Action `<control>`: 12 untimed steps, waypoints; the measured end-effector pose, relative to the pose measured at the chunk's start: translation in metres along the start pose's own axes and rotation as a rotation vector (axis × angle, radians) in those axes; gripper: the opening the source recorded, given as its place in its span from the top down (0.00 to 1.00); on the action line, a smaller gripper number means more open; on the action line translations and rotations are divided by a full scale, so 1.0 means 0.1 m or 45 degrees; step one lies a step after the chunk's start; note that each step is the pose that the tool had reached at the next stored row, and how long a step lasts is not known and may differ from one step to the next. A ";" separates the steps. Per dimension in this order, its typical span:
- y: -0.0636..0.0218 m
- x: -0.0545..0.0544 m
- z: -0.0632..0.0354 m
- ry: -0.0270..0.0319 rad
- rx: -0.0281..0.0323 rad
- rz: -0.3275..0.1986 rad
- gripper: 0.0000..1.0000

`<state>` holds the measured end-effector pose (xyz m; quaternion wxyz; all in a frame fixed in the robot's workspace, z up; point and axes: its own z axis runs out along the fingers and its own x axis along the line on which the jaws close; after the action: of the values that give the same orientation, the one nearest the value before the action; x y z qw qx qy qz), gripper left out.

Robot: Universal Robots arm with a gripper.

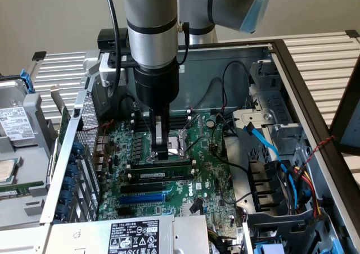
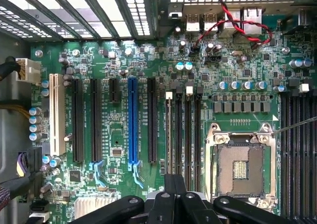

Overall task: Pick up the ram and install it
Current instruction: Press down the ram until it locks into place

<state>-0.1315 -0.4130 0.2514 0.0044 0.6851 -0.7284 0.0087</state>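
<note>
Gripper (image 1: pixel 162 153) is down inside the case with its jaws pinched fully together, nothing between them. The tips hover above the board, clear of the ram (image 1: pixel 163 174), which is lying in a slot on the motherboard (image 1: pixel 211 175), just beside the CPU socket (image 1: pixel 183 139).

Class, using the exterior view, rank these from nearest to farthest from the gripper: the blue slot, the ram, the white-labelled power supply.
1. ram: just below the gripper, in a slot.
2. blue slot: further toward the camera.
3. power supply: at the picture's bottom edge.
</note>
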 end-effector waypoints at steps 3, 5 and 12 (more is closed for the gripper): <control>-0.001 0.00 0.000 -0.0004 0.0025 0.042 0.90; 0.000 0.00 0.001 -0.0004 0.0060 0.082 0.90; 0.000 0.00 0.000 0.0003 0.0091 0.185 0.90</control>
<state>-0.1314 -0.4131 0.2514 0.0014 0.6303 -0.7762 0.0117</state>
